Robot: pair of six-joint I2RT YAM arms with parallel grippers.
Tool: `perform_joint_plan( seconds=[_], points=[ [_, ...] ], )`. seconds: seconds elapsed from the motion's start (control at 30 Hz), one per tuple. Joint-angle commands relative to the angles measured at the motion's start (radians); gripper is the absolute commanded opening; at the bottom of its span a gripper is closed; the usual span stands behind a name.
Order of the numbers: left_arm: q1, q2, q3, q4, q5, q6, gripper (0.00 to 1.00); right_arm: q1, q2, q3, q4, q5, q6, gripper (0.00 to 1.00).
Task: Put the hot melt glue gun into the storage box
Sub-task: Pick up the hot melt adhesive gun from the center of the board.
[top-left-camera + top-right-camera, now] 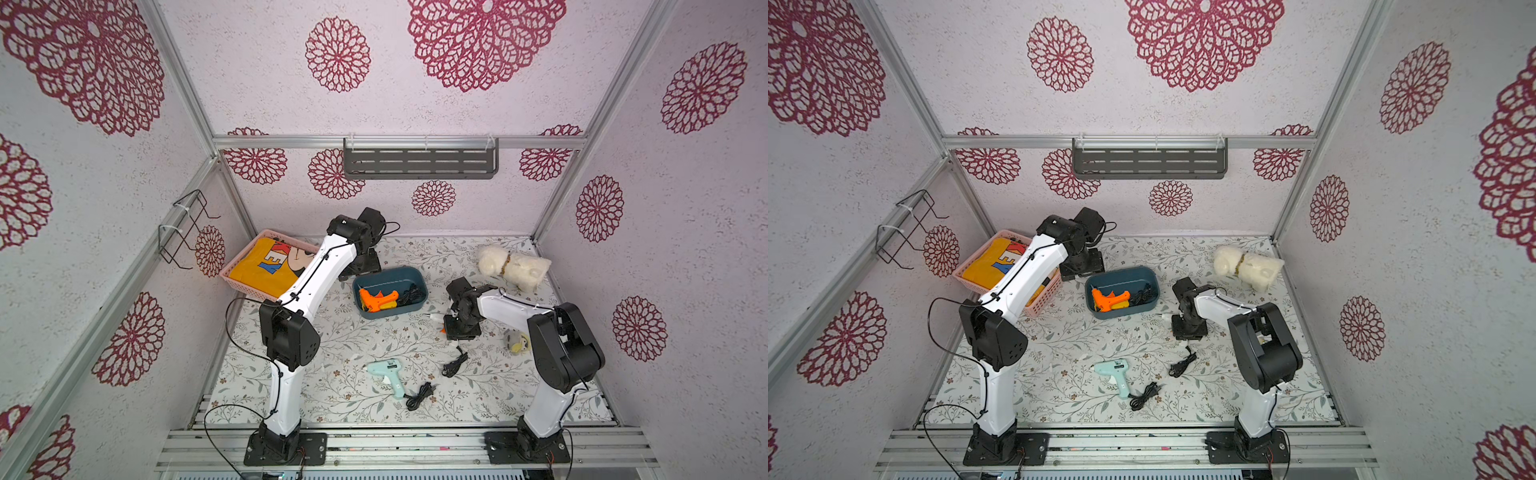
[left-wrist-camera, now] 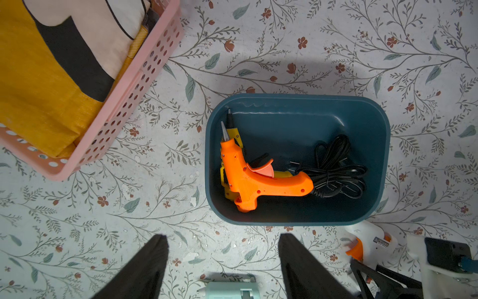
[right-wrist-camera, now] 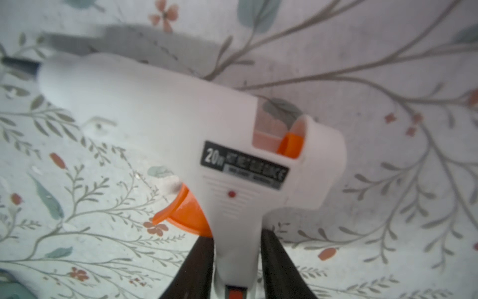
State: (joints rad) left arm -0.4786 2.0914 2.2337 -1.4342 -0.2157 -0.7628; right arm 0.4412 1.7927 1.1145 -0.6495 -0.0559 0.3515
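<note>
- Now the right gripper pinches the white plastic hot melt glue gun by its handle — barrel pointing boxward.
- Just leftward sits the dark teal-blue plastic storage box — left gripper hangs spread.

Robot lab cell: aluminium frame, patterned wall panels, 2 arms bolted to a rail.
</note>
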Motion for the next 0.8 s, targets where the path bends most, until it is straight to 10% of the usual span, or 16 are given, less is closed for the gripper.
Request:
perform_joint_plan(
  seconds=[0.0, 0.3, 0.77],
  points=[
    [0.006, -0.01, 0.021, -0.013, -0.01, 0.02, 0.74, 0.002, -0.023, 0.014, -0.044, 0.031, -0.038, 0.19],
    [0.021, -0.024, 0.024, 0.034, 0.073, 0.142, 0.74, 0.003, -0.175, 0.133, -0.17, 0.025, -0.191, 0.0],
    [0.046, -0.029, -0.103, 0.42, 0.734, 0.218, 0.74, 0.119, -0.501, 0.013, 0.128, -0.125, -0.457, 0.0]
  ],
)
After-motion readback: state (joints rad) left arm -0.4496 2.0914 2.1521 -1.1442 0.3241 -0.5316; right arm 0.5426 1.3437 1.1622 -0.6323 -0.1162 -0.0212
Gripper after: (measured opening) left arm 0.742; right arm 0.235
